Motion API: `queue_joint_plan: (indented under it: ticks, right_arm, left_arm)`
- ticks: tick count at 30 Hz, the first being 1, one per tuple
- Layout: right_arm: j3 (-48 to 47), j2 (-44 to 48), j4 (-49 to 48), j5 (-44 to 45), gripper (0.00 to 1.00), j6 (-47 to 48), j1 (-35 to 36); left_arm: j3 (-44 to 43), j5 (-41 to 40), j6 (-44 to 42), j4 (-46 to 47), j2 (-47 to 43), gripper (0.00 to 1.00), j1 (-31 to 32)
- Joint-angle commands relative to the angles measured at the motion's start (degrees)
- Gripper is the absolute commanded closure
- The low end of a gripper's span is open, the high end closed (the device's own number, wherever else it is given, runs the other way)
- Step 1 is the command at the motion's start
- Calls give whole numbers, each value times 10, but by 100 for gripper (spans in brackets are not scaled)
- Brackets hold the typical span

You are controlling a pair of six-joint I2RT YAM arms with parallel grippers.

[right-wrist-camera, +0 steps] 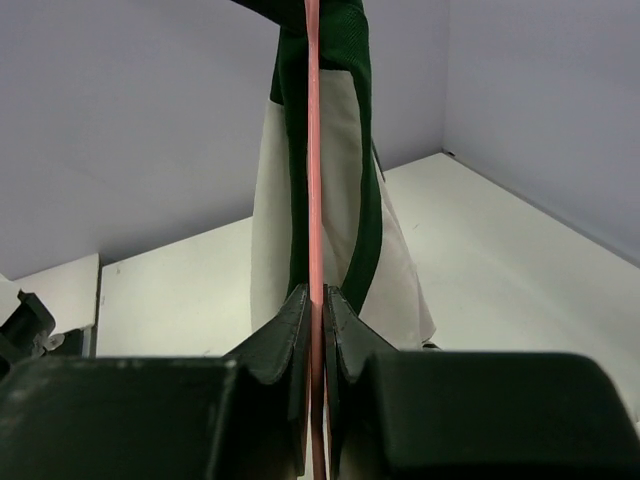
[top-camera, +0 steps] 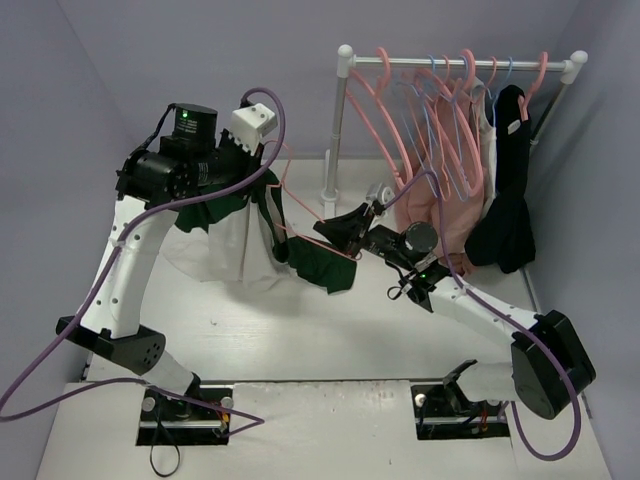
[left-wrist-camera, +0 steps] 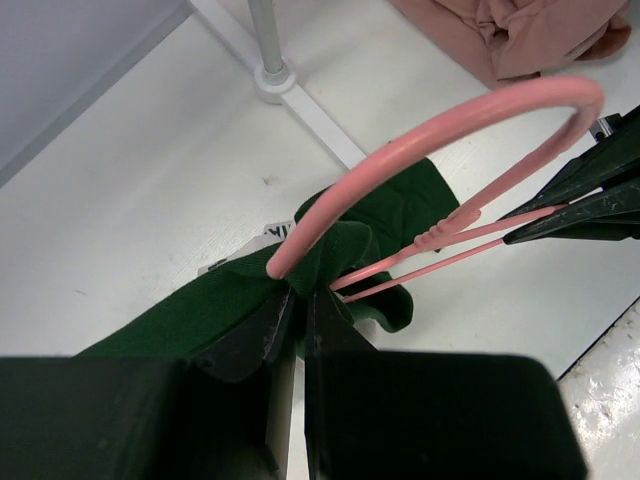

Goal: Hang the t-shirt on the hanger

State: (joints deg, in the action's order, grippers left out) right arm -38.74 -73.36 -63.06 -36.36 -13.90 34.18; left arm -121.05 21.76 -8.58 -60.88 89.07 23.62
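T-shirt (top-camera: 225, 250) bunched, hanger (left-wrist-camera: 430, 128) (partly hidden)

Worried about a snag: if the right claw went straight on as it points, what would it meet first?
Probably the t-shirt, hanging straight ahead of the right claw along the hanger it grips; depth is unclear.

**Soft, Even Light; Near Parts Blurred**

Lit brightly and evenly from above, with only pale, soft-edged shadow on the white table (top-camera: 330, 335) beneath the t-shirt (top-camera: 225, 245). Sharp across the overhead view. Blurred and almost featureless black up close on the left gripper (left-wrist-camera: 298, 305) and right gripper (right-wrist-camera: 315, 300) in the wrist views. Mild sheen along the hanger (left-wrist-camera: 430, 125) hook; washed near-white on the table behind it.
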Motion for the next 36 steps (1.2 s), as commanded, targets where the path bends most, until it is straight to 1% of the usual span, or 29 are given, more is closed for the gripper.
queue_joint_plan:
  ticks: [1, 3, 4, 8, 12, 15, 21, 26, 30, 34, 36]
  right_arm:
    - [-34, 26, -131, 17, 100, 12, 4]
    - [-37, 26, -130, 17, 100, 15, 4]
    - [-38, 25, -129, 18, 100, 16, 3]
    - [-41, 14, -133, 16, 100, 14, 3]
    - [-43, 6, -136, 14, 100, 11, 3]
    - [-45, 0, -136, 10, 100, 9, 2]
    - [-48, -10, -137, -5, 100, 3, 1]
    - [-53, -9, -129, -21, 100, 0, 1]
    - [-55, -9, -124, -30, 100, 0, 1]
    - [-56, -9, -124, -38, 100, -2, 1]
    - [-58, -9, -123, -41, 100, -2, 1]
  left_arm:
    - [-10, 19, -9, 21, -19, 100, 5]
    - [-8, 24, -17, 21, -20, 96, 5]
    - [-5, 27, -21, 21, -21, 92, 5]
    - [6, 25, -43, 21, -24, 64, 5]
    - [16, 5, -67, 21, -28, 47, 3]
    - [18, -1, -79, 21, -32, 44, -1]
    - [26, 7, -135, 21, -47, 42, -4]
    - [68, 10, -190, 20, -62, 42, -5]
    - [93, 23, -219, 20, -72, 42, -22]
    - [111, 70, -234, 21, -72, 43, -50]
    - [113, 89, -234, 20, -68, 48, -60]
